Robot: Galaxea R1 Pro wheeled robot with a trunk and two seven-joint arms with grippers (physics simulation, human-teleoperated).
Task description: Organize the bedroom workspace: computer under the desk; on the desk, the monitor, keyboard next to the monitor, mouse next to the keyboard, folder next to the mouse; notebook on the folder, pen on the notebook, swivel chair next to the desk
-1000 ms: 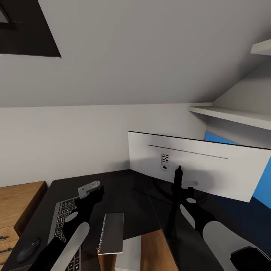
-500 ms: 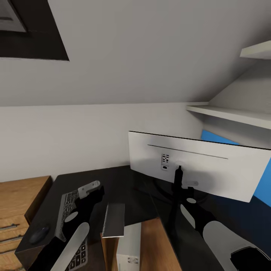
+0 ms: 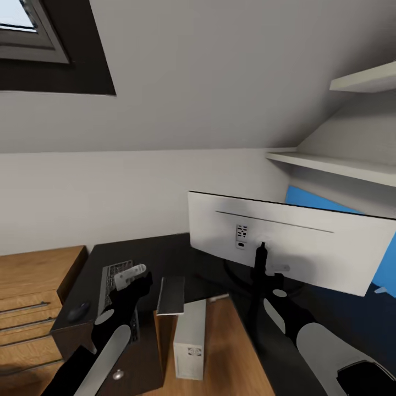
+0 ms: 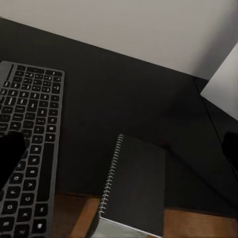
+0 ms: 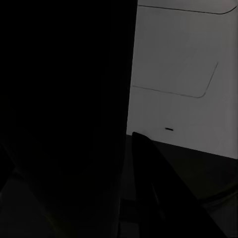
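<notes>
The right claw (image 3: 260, 250) clamps the monitor (image 3: 286, 242) stand above the counter (image 3: 165, 258); left claw's state unclear. A swing could topple it onto the overhanging notebook (image 3: 171, 295).

Light: soft, even, no hard source.
Shadows: faint grey patch on monitor (image 3: 286, 242) back.
Glare: dull sheen on desk (image 3: 170, 258).
Right wrist view: mostly black.
Focus: slightly soft throughout.

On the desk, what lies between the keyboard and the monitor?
The notebook lies between the keyboard and the monitor, at the front edge of the desk. Both the head view and the left wrist view show it there.
</notes>
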